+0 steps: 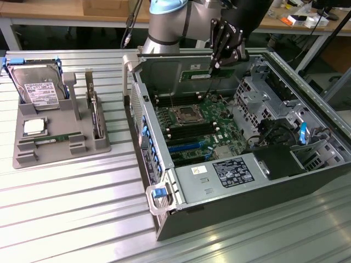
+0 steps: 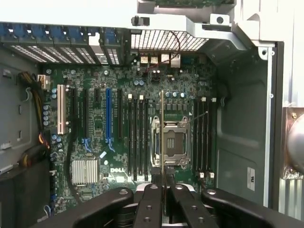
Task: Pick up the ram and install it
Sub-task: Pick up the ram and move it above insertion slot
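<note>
Exterior view: the arm's hand (image 1: 215,67) is closed on the ram (image 1: 198,73), gripping the green stick near its middle. The stick is held roughly level, pale label showing, up above the motherboard (image 1: 204,127) near the far wall of the open computer case (image 1: 219,212), and is not seated in any slot. The empty CPU socket (image 1: 185,115) sits below it, with black memory slots (image 1: 189,133) just beside the socket. The case lies on its side on the ribbed metal surface (image 1: 71,213). Well apart, toward the exterior view's left, a gray tray (image 1: 22,157) holds a hard drive (image 1: 37,90) standing in its back slot, a silver CPU chip (image 1: 34,127), and a second memory stick (image 1: 52,140) lying flat at the front. Wrist view: the ram (image 2: 162,123) is seen edge-on as a thin line running out from the hand (image 2: 164,183), clamped between the black fingers (image 2: 151,199). It hangs over the motherboard (image 2: 95,137), its line crossing the edge of the CPU socket (image 2: 175,140), with banks of black memory slots (image 2: 135,137) on both sides of the socket. A blue expansion slot (image 2: 109,118) and a white one (image 2: 60,109) lie further off.
</note>
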Tool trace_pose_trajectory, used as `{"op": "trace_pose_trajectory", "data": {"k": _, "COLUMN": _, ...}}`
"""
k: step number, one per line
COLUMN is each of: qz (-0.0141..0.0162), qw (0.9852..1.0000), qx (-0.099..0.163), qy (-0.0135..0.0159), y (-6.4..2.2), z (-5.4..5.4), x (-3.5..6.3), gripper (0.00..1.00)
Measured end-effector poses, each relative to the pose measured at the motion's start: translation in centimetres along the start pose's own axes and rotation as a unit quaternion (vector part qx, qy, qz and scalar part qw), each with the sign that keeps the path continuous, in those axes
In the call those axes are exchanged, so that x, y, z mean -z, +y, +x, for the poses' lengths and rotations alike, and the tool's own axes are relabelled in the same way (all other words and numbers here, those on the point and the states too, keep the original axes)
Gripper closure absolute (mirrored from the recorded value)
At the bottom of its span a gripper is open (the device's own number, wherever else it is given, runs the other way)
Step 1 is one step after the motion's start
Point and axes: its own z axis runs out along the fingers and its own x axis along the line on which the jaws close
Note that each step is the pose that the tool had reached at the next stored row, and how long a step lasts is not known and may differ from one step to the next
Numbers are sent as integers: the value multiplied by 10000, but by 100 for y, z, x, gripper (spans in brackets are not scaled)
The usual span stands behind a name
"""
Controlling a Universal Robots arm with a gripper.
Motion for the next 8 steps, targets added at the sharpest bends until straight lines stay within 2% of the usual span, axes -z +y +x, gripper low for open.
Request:
{"op": "trace_pose_trajectory", "data": {"k": 1, "qz": 0, "qw": 10000, "qx": 0, "qy": 1, "y": -63, "z": 0, "x": 3, "gripper": 88}}
{"op": "trace_pose_trajectory", "data": {"k": 3, "qz": 0, "qw": 10000, "qx": 0, "qy": 0, "y": -112, "z": 1, "x": 5, "gripper": 88}}
{"op": "trace_pose_trajectory", "data": {"k": 7, "qz": 0, "qw": 10000, "qx": 0, "qy": 0, "y": -324, "z": 2, "x": 14, "gripper": 88}}
{"op": "trace_pose_trajectory", "data": {"k": 8, "qz": 0, "qw": 10000, "qx": 0, "qy": 0, "y": -356, "z": 2, "x": 16, "gripper": 88}}
